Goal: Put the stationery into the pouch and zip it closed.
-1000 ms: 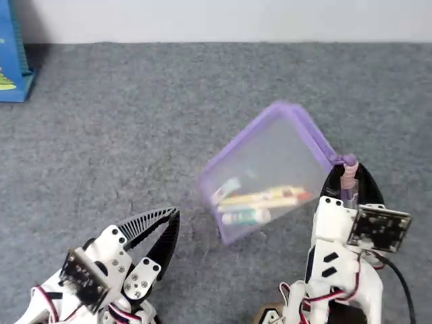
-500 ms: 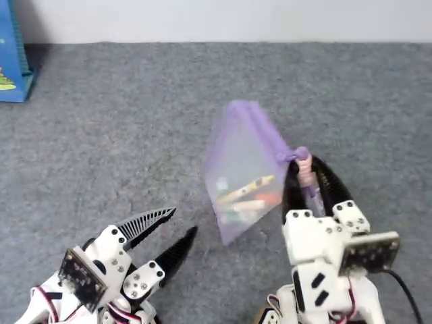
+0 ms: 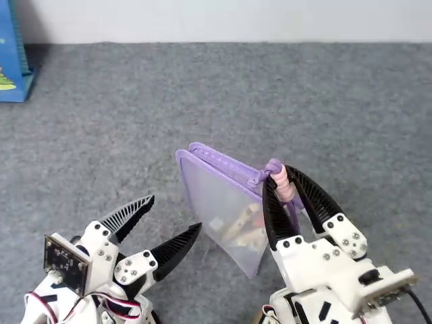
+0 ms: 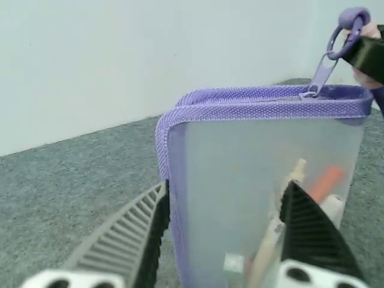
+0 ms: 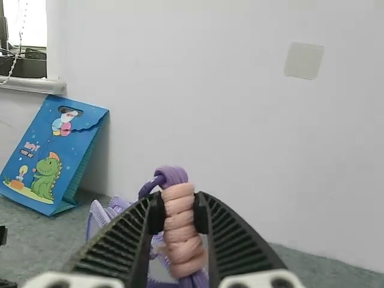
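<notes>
- My right claw (image 3: pixel 279 181) is closed narrow on the zipper pull (image 3: pixel 282 183), a pink-wrapped cord with a purple ring; the right wrist view shows it pinched between both fingers (image 5: pixel 135 240).
- The pouch (image 3: pixel 223 202) hangs from this pull, standing on edge with the purple zipper side up. It is between my two arms, over the grey table (image 3: pixel 101 121). I cannot tell if its lower corner touches the table.
- The stationery (image 3: pixel 239 226) lies inside the pouch, seen through the clear wall, gathered in the lower part.
- My left claw (image 3: pixel 175 212) is wide open and holds nothing. One fingertip is just beside the pouch's wall.
- A blue gift bag (image 3: pixel 10 61) stands at the far edge, well apart.
</notes>
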Robot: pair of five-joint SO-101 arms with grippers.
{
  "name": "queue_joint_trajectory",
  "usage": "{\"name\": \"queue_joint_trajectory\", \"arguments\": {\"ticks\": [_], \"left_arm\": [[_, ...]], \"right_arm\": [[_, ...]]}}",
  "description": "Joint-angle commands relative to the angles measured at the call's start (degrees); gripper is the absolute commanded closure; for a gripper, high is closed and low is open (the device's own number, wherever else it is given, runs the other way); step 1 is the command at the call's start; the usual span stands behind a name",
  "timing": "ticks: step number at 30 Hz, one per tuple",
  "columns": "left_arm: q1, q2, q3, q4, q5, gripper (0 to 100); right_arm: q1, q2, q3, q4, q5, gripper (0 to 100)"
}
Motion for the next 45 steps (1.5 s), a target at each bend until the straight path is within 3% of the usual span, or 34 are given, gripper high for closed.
{"name": "queue_joint_trajectory", "arguments": {"ticks": [1,8,17,36,45], "left_arm": [[-0.44,-0.35,-2.42,-1.41,0.26,71],[-0.62,-0.35,-5.93,-1.41,0.26,71],[-0.62,-0.35,-6.02,-1.41,0.18,71],[-0.53,-0.26,-3.03,0.26,-7.12,71],[2.29,-0.26,-2.95,0.26,-8.18,71]], "right_arm": [[-0.66,-0.13,-5.98,-0.84,-0.09,99.1],[-1.36,-0.13,-7.03,1.45,2.64,99.1],[-19.47,-0.13,-13.98,9.45,7.03,99.1],[-20.26,-0.13,-16.53,12.62,7.21,99.1],[-26.42,-0.04,-20.57,18.24,7.21,99.1]]}}
